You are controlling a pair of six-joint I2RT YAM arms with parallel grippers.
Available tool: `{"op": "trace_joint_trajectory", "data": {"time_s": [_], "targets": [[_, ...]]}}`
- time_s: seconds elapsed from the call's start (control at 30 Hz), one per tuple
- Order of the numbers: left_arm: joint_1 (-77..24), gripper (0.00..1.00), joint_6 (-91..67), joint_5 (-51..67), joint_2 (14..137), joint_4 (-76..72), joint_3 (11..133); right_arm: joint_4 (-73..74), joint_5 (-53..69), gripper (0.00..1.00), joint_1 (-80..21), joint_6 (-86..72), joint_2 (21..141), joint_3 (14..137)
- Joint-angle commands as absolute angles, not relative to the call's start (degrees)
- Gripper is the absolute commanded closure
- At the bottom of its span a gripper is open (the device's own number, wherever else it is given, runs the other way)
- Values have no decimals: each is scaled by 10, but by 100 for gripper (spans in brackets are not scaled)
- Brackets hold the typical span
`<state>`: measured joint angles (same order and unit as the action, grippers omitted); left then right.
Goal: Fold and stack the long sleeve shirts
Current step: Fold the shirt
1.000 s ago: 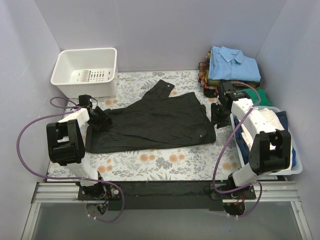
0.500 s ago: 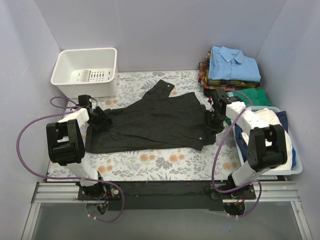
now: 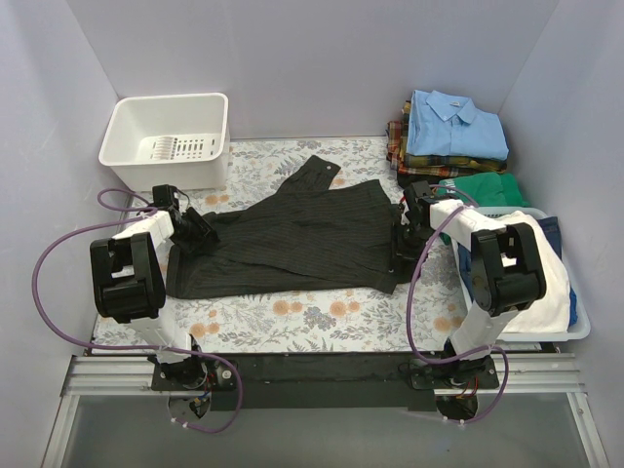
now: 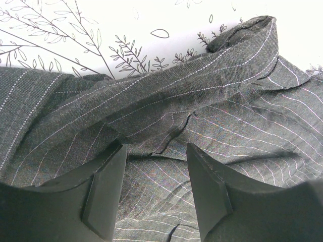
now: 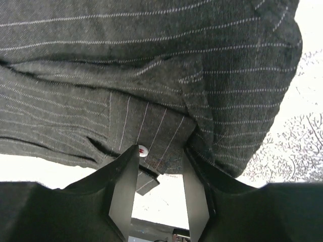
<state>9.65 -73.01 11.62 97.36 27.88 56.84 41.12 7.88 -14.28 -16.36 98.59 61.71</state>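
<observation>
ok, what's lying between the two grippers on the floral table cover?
The black pinstriped button-up cloth shirt, spread from the left gripper across to the right gripper. Nothing else lies between them. The top external view shows it.

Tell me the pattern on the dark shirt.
Shirt: charcoal with fine pale pinstripes, clearest in the left wrist view.

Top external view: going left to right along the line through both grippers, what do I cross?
left gripper → black shirt → right gripper → bin
</observation>
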Motion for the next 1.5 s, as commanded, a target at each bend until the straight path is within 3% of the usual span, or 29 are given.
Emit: {"op": "trace_joint_trajectory", "data": {"time_s": [0.0,0.1,0.13,0.23,0.67,0.7,0.83,0.93,1.07,1.47], "targets": [[99,49,-720,109,979,288,564,396,78,54,-144,-171,1003,637],[98,49,-720,107,980,288,563,391,74,67,-145,-179,1005,640],[99,49,-720,107,979,289,563,392,71,82,-144,-181,1003,642],[98,50,-721,101,978,290,564,397,62,99,-145,-185,984,647],[99,51,-727,70,984,301,570,448,18,99,-145,-170,904,700],[98,51,-728,73,984,301,570,449,19,93,-145,-168,904,700],[98,51,-729,74,984,300,570,456,31,89,-145,-164,926,683],[98,51,-729,75,985,299,570,454,33,72,-145,-165,943,672],[98,51,-728,77,985,298,568,439,40,63,-145,-164,953,673],[99,51,-728,76,983,298,564,429,47,60,-145,-163,1005,687]]}}
